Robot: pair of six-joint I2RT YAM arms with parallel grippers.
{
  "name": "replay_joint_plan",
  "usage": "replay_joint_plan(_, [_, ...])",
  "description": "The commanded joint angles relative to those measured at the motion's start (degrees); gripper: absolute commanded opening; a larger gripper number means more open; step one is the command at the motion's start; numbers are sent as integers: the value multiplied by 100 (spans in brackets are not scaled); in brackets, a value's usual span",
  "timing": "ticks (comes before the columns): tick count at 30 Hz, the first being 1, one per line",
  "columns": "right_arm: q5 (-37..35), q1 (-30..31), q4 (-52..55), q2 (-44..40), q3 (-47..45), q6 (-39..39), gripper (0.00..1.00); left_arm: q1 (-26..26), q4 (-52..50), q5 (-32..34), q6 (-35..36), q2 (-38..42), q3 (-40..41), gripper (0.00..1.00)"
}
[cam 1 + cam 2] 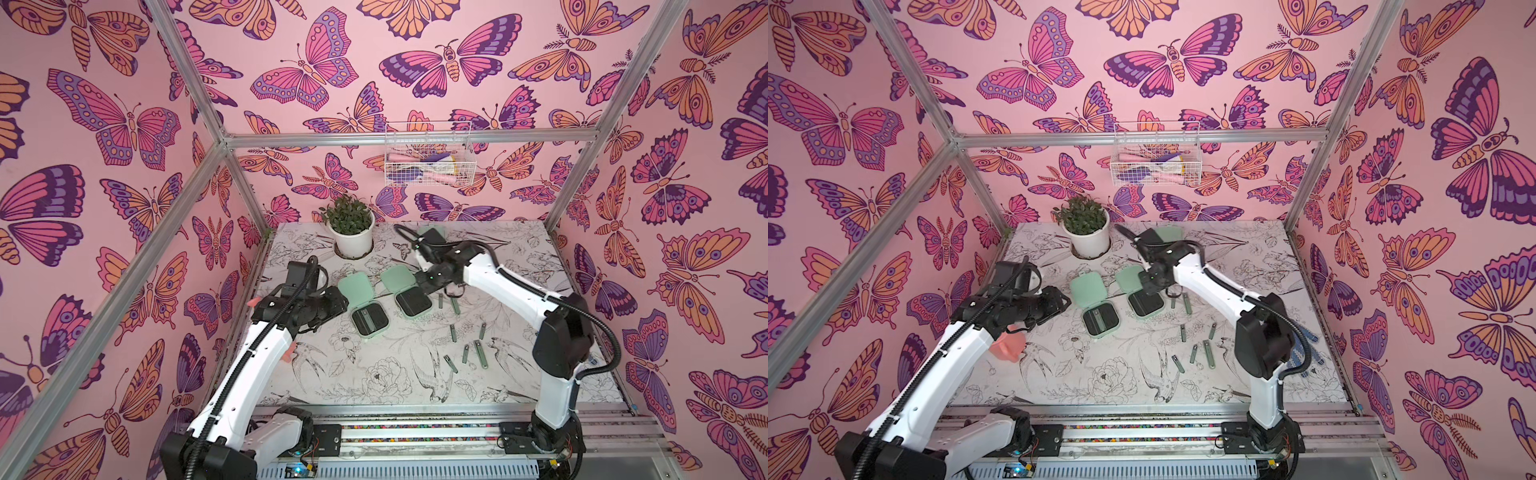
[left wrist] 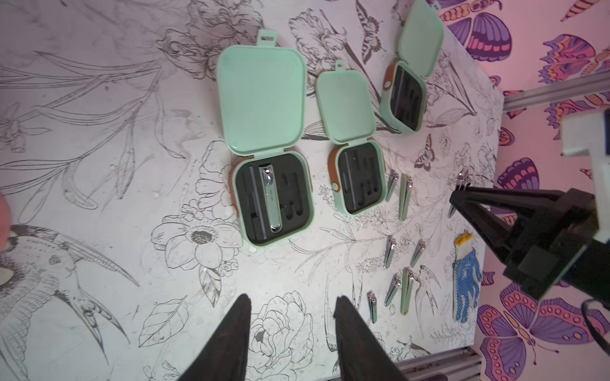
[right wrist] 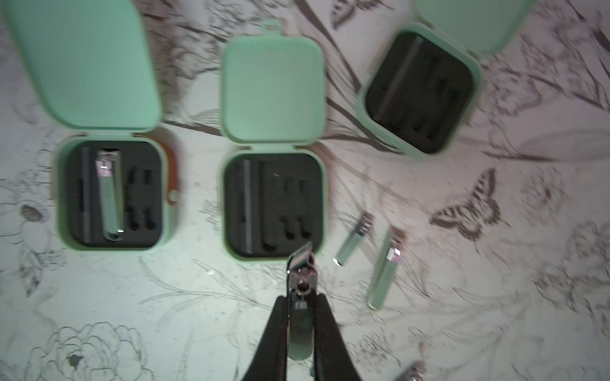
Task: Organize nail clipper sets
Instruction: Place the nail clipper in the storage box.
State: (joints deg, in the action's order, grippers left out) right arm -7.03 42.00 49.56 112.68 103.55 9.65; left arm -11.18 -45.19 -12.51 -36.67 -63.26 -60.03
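Observation:
Three mint-green cases lie open, showing black slotted insides: the left case (image 2: 274, 201) (image 1: 369, 320), the middle case (image 3: 274, 204) (image 1: 413, 303) and a far case (image 3: 419, 92) partly behind the right arm. One clipper (image 2: 272, 198) lies in a slot of the left case. My right gripper (image 3: 301, 298) (image 1: 451, 293) is shut on a green clipper (image 3: 300, 336), whose metal head hangs over the middle case's near edge. Several loose clippers (image 1: 467, 349) (image 2: 404, 198) lie on the table to the right of the cases. My left gripper (image 2: 293, 298) (image 1: 338, 305) hovers open and empty, left of the left case.
A potted plant (image 1: 351, 226) stands at the back left of the table. A wire basket (image 1: 428, 160) hangs on the back wall. A blue dotted glove (image 2: 467, 283) lies near the table's right edge. A pink object (image 1: 1007, 347) sits under the left arm.

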Motion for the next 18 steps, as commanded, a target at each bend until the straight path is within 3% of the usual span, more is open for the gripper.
replay_joint_plan(1, [-141,338,379,670,655,-129,14,179,-265,52,45,132,148,44])
replay_joint_plan(6, [-11,646,304,1491,1383,-7,13,379,-289,82,73,292,224,44])
replay_joint_plan(18, [456,993,-490,1998,1361,276,14,504,-279,196,48,410,334,44])
